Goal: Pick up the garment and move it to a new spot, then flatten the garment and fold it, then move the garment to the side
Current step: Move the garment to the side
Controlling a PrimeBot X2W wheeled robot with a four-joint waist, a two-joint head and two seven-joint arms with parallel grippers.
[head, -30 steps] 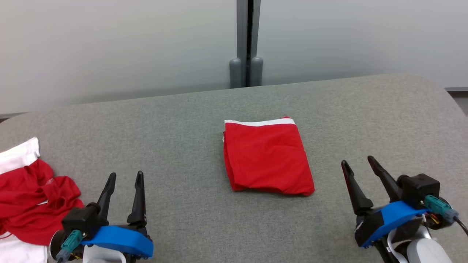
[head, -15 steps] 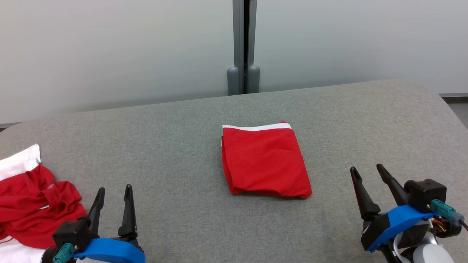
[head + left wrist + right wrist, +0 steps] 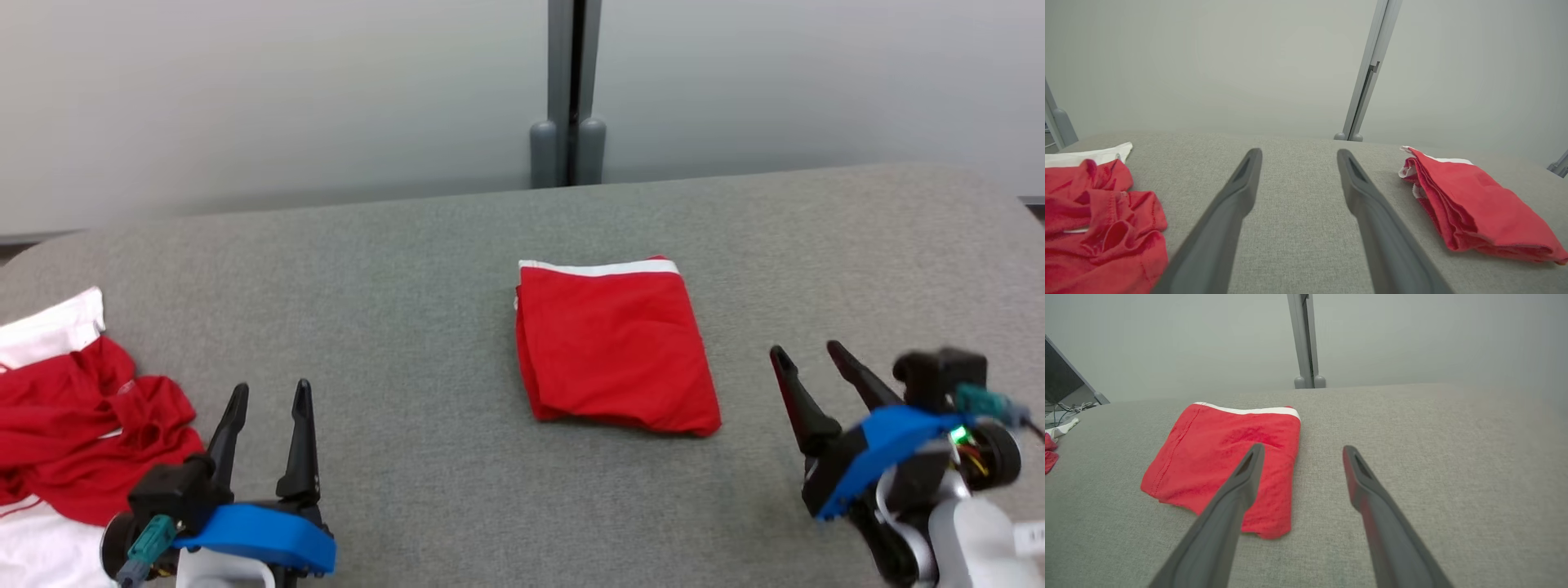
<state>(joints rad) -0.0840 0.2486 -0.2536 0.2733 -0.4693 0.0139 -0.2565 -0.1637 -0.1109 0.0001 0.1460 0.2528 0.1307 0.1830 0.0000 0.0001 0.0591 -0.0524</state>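
The folded red garment (image 3: 616,347), white band along its far edge, lies flat mid-table on the grey table (image 3: 392,269). The left gripper (image 3: 271,387) and the right gripper (image 3: 806,349) flank it on the near side, both spread and empty. A crumpled red-and-white heap (image 3: 73,425) lies at the left edge.

Head camera pans; the whole view slides, not the folded red garment (image 3: 616,347). Right gripper (image 3: 804,349) now closer to the garment, motion-blurred. Left gripper (image 3: 271,386) slightly farther forward than half a second ago.
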